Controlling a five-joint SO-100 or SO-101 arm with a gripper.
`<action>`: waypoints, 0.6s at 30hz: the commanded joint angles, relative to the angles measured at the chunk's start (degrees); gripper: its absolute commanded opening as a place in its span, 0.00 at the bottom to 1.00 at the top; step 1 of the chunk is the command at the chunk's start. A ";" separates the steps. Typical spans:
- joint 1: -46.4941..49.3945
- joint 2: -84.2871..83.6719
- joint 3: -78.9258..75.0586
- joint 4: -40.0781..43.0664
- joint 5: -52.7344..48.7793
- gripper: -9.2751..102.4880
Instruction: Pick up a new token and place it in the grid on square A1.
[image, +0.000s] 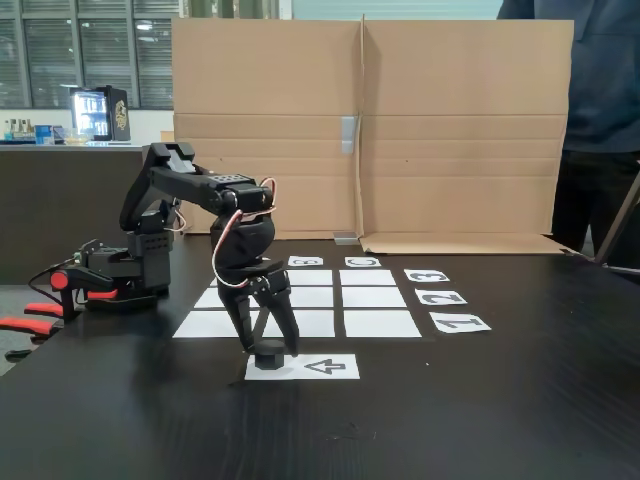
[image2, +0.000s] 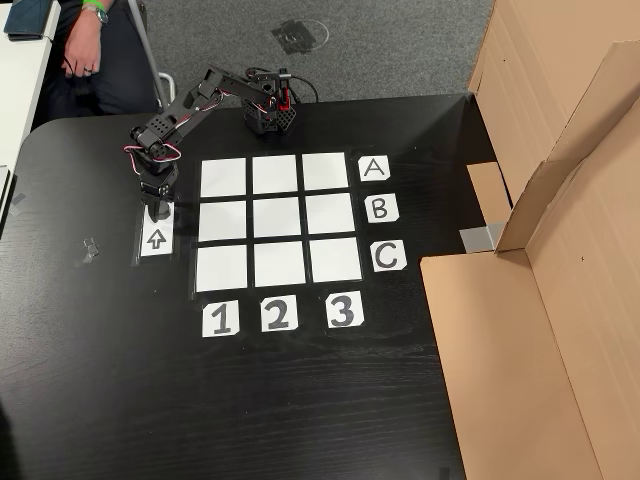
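- At the far left of the fixed view, the black 5-joint arm's base (image: 130, 265) sits on the dark table (image: 500, 420); the arm rises, folds at the elbow and drops its wrist steeply down.
- Lower centre-left of that view: the black two-finger gripper (image: 268, 350) points at the table, its 2 fingers spread in a narrow V around the small black round token (image: 268, 358).
- The fingers stand just beside the token's sides; I cannot tell whether they grip it yet, and it looks to rest on the white paper strip printed with an arrow (image: 303, 367).
- To do this step well, I'd say: close squarely on the token's sides, then lift straight up so the paper strip isn't dragged.
- In the other view, the gripper (image2: 158, 208) is at left centre, over the strip's upper end (image2: 157, 239).
- Right of it lies the 3x3 grid of blank white paper squares (image2: 279, 222); square A1 (image2: 223, 178), the upper-left cell, is bare and near the gripper.
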 joint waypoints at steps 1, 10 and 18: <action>-0.44 0.44 -1.76 0.35 -0.26 0.34; -0.18 0.44 -2.29 0.35 -0.18 0.30; -0.09 0.53 -2.64 0.35 -0.18 0.30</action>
